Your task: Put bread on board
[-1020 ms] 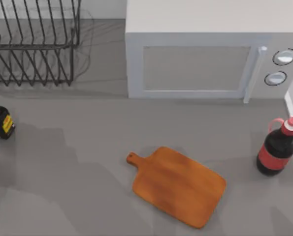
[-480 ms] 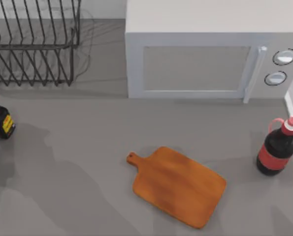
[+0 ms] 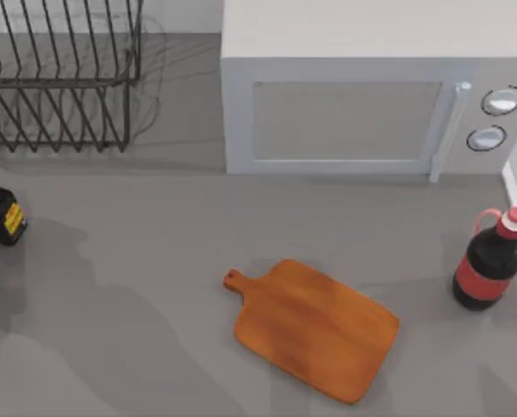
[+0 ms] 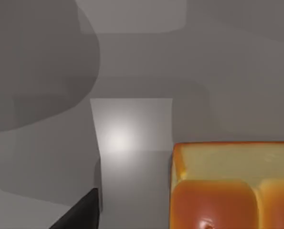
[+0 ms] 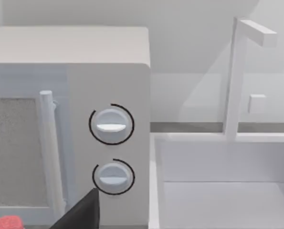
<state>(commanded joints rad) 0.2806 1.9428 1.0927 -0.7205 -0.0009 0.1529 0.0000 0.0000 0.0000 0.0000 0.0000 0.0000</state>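
Your left gripper's finger (image 4: 79, 214) hung beside the bread (image 4: 232, 186), which lay on the table close under that wrist; whether it was open, I cannot tell. The board (image 3: 314, 328) sat bare, mid-table, right of it.

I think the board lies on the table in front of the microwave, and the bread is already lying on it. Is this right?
Not quite. The board does lie in front of the microwave, but the top view shows its surface bare. The bread appears in the left wrist view, resting on the grey table.
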